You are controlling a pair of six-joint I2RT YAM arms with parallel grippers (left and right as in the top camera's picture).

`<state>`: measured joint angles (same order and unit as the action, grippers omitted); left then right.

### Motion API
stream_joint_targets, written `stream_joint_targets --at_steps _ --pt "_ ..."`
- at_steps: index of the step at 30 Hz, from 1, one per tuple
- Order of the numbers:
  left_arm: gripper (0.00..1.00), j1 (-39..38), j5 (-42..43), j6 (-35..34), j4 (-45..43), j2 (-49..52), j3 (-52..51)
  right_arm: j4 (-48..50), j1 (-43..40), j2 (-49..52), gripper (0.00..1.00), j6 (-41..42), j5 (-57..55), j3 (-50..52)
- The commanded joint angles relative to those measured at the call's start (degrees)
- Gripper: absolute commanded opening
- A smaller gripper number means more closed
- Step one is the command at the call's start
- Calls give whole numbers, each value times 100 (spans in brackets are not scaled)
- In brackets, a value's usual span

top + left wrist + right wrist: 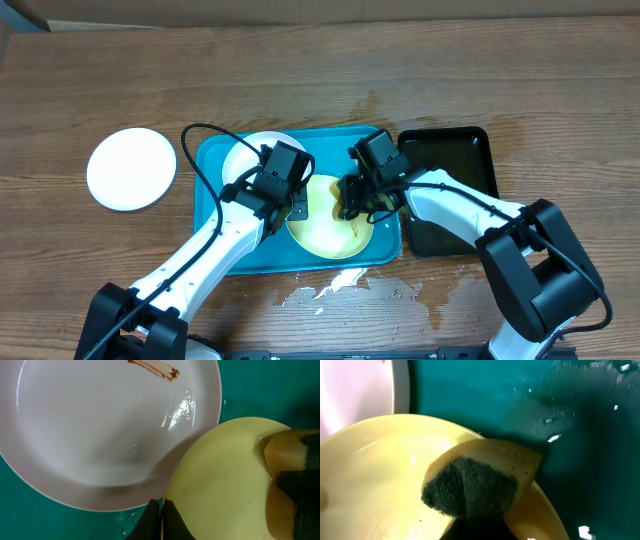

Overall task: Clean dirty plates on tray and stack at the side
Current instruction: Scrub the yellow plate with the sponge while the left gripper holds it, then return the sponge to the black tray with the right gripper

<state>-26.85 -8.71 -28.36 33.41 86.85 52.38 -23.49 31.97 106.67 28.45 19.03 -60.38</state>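
The turquoise tray (215, 160) holds a white plate (252, 152) with a brown smear (152, 367) and a pale yellow plate (325, 232) overlapping it. My left gripper (297, 206) is shut on the yellow plate's left rim (220, 475), beside the white plate (100, 435). My right gripper (352, 203) is shut on a yellow-and-green sponge (475, 480), which presses on the yellow plate (370, 485) near its right edge. The sponge also shows in the left wrist view (290, 475). A second white plate (130, 168) lies on the table left of the tray.
A black tray (450, 160) sits right of the turquoise tray, under my right arm. Wet white patches (335, 285) mark the table in front of the tray. Water drops lie on the tray floor (485, 400).
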Motion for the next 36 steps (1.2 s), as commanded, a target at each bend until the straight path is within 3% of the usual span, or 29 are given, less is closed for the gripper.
stream_joint_targets --at_steps 1,13,24,30,36 --pt "4 59 -70 -15 -114 -72 103 -214 42 28 4 203 317 31" --pt "4 59 -72 -15 -221 -72 103 -822 -22 28 4 785 636 31" --pt "4 59 -70 -15 -267 -72 105 -1071 -22 28 4 785 1862 -2" --pt "4 57 -68 -15 -264 -72 105 -1071 -127 28 4 776 2763 -365" --pt "4 57 -72 7 -258 -72 105 -1150 -457 7 4 715 2778 -841"
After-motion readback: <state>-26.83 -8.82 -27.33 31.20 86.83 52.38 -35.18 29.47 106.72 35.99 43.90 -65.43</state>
